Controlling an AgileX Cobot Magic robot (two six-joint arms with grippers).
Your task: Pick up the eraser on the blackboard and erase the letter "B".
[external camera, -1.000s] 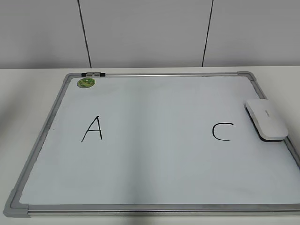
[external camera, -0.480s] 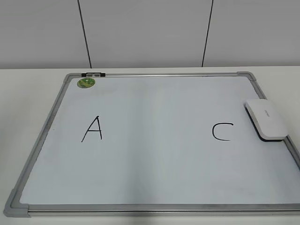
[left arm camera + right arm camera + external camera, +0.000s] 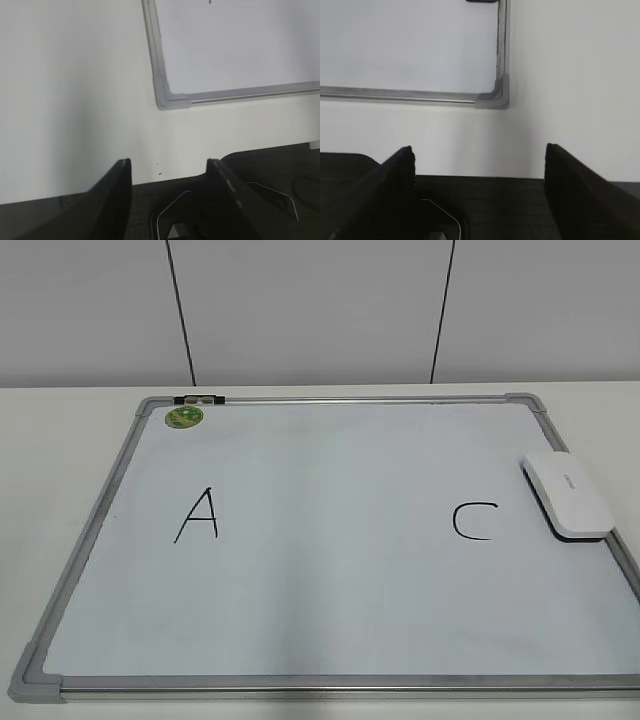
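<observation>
The blackboard (image 3: pixel 330 580), white with a silver-grey frame, lies flat on the table. The white eraser (image 3: pixel 567 493) lies on its right edge, next to a black "C" (image 3: pixel 473 521). A black "A" (image 3: pixel 197 515) is at the left. No letter "B" shows; the board between "A" and "C" is blank. Neither gripper is in the exterior view. My left gripper (image 3: pixel 169 165) is open and empty, off the board's near left corner (image 3: pixel 172 101). My right gripper (image 3: pixel 480 150) is open and empty, off the near right corner (image 3: pixel 496 97). A dark edge of the eraser (image 3: pixel 481 1) shows at the top.
A round green sticker (image 3: pixel 184 417) and a dark clip (image 3: pixel 198 399) sit at the board's far left corner. The white table (image 3: pixel 60 440) surrounds the board. A grey panelled wall (image 3: pixel 310 310) stands behind.
</observation>
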